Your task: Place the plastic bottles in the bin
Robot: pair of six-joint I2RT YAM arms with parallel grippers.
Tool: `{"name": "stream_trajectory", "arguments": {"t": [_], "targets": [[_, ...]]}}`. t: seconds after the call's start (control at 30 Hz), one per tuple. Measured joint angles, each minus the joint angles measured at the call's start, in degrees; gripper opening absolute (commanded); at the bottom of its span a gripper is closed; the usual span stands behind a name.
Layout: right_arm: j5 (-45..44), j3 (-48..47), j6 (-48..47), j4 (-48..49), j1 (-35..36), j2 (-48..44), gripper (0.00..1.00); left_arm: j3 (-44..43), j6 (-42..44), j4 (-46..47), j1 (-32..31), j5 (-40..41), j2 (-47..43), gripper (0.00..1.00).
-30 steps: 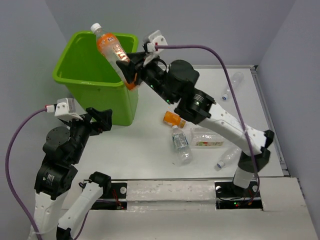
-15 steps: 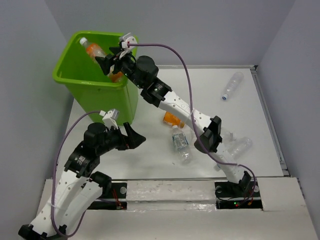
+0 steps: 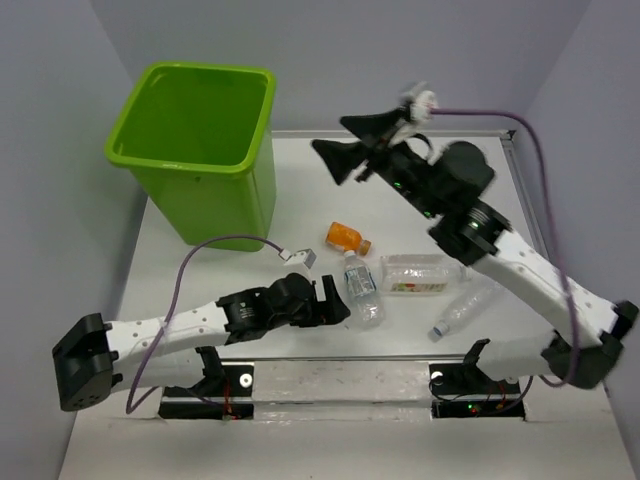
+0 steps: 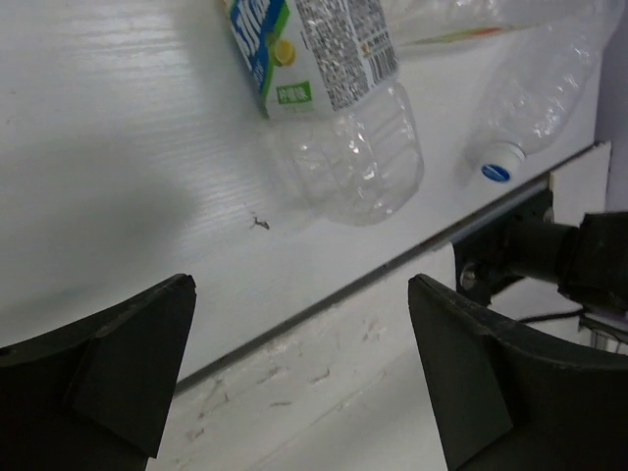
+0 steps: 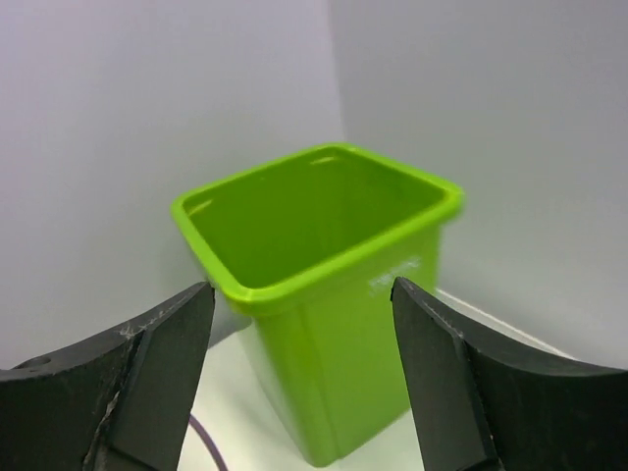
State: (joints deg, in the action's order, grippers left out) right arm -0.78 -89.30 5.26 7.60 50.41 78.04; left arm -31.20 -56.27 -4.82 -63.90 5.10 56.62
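Back from the bin (image 3: pixel 186 165), the right hand (image 3: pixel 347 143) hangs wide and empty; the left hand (image 3: pixel 335 303), also wide, has come beside the labelled bottle (image 3: pixel 360 285) lying on the counter (image 3: pixel 300 200).

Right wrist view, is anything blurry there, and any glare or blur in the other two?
Right wrist view: the bin is blurred, the dark jaws fairly sharp. Left wrist view: small glints on the clear bottle, a faint shadow on the table. Top view: the right wrist camera is smeared by motion.
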Motion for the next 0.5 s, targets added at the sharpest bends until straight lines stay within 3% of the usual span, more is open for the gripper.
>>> {"name": "stream_trajectory", "arguments": {"t": [0.1,0.2,0.5], "targets": [[-1.90,12.85,2.91,-0.15,-1.84,-15.80,0.80,0.00,-2.91,3.80,-1.66,6.14,5.86,0.99],[-4.24,21.31,5.38,-1.16,-1.60,-25.44,0.82,-0.90,-4.48,7.43,-1.77,10.45,11.50,0.99],[-7.80,40.33,13.31,-13.57,-1.60,-30.27,0.88,-12.72,-3.78,12.57,-2.51,15.08,27.98,0.99]]}}
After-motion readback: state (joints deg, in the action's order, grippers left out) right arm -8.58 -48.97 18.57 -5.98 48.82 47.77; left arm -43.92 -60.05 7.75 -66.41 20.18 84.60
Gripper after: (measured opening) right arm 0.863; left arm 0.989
